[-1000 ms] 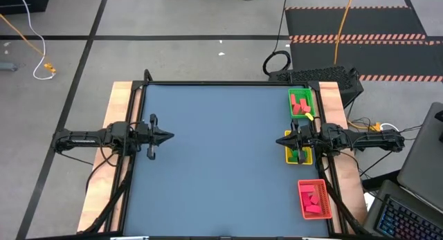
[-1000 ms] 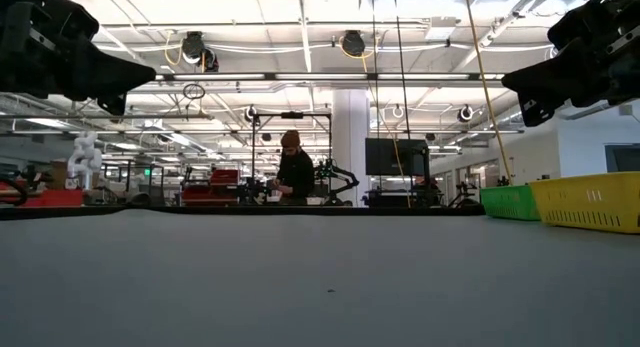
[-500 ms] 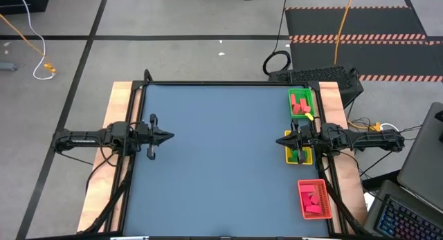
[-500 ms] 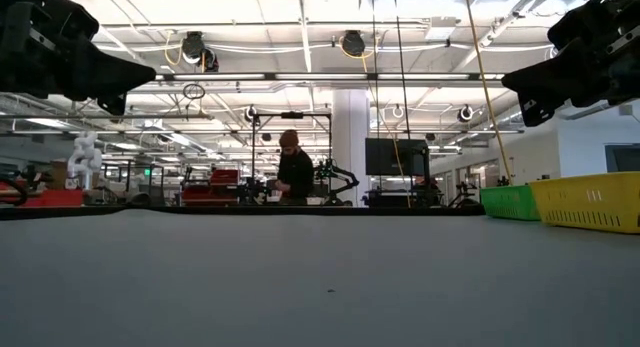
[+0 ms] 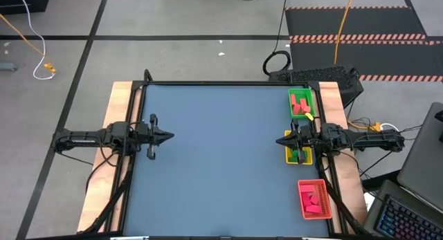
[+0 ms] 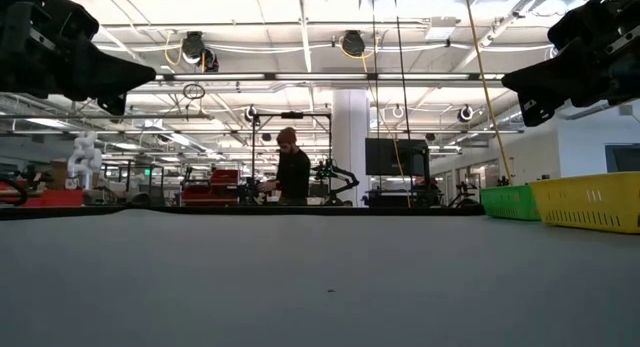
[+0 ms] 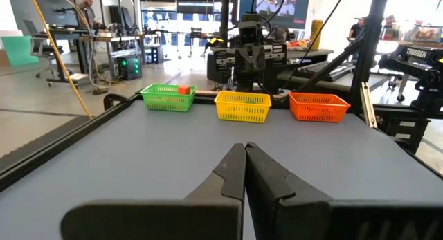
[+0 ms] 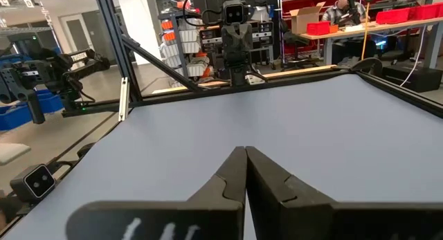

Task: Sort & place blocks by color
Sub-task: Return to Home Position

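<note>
Right gripper: fingers pressed together, over the table, just inward of the yellow tray.
Left gripper: fingers together, well apart from the yellow tray, near the opposite table edge.
Green blocks: inside the yellow tray.
Red blocks: in the green tray, beside the yellow tray.
Pink blocks: in the red tray, on the yellow tray's other side.

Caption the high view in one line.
Over the table, left gripper and right gripper shut; blocks lie in three trays.
</note>
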Motion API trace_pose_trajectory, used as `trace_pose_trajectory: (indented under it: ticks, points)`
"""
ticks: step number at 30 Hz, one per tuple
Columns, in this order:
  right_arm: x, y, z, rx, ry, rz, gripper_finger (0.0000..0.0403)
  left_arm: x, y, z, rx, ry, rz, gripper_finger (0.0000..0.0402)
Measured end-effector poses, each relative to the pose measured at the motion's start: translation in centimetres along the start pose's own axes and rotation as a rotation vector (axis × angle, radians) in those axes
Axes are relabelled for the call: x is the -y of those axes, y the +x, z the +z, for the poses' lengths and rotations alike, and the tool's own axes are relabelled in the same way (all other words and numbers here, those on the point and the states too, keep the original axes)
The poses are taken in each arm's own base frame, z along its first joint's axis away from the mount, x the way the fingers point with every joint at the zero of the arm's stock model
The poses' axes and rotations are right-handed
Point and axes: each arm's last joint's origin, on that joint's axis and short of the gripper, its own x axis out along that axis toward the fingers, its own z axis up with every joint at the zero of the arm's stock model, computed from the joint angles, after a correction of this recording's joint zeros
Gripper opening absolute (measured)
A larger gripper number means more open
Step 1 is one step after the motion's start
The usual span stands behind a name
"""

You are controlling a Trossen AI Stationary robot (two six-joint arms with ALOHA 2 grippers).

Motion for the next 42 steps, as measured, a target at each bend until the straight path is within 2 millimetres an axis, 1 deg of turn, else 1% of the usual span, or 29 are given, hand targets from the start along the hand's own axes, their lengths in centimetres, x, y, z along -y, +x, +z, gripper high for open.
trace_pose_trajectory:
  ticks: [42]
  points:
    - [0.0,0.0,0.01,0.001,0.0,0.0,0.0,0.0,0.0,0.0,0.0,0.0,0.0,0.0005]
